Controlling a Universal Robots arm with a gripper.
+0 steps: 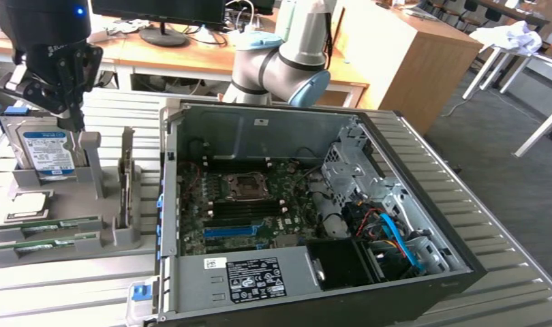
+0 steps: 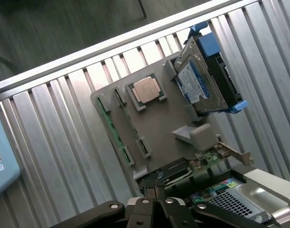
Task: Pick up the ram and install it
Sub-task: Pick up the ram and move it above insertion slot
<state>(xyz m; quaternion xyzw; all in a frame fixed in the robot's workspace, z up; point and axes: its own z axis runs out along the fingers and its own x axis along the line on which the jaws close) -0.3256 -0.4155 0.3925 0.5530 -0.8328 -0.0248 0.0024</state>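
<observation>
— Where's the hand at?

— The gripper [image 1: 76, 125] hangs above the grey holder [image 1: 121, 235] on the slatted metal table [image 1: 67, 289]. Its two fingers are pressed together and nothing is between them. The wrist view shows it too: the thin tips meet at the gripper [image 2: 154, 186], with bare holder [image 2: 159, 123] beneath.

— And the ram?

— The ram [image 1: 44, 244] stands on its long edge in its groove along the holder's outer edge, below the hand and well apart from it. Nothing touches it. From the wrist you see it as a green strip, the ram [image 2: 114, 130], on the side of the holder away from the fingers.

— What's closest to the hand, then?

— The hard drive [image 1: 47, 153], standing upright in its slot just beside the fingers, though I can't tell whether they touch. The processor chip [image 2: 147, 90] sits between the drive and the ram.

— And the computer?

— The open computer case [image 1: 412, 204] lies next to the holder, farther from the hand than the drive, with its motherboard [image 1: 249, 201] showing.
</observation>
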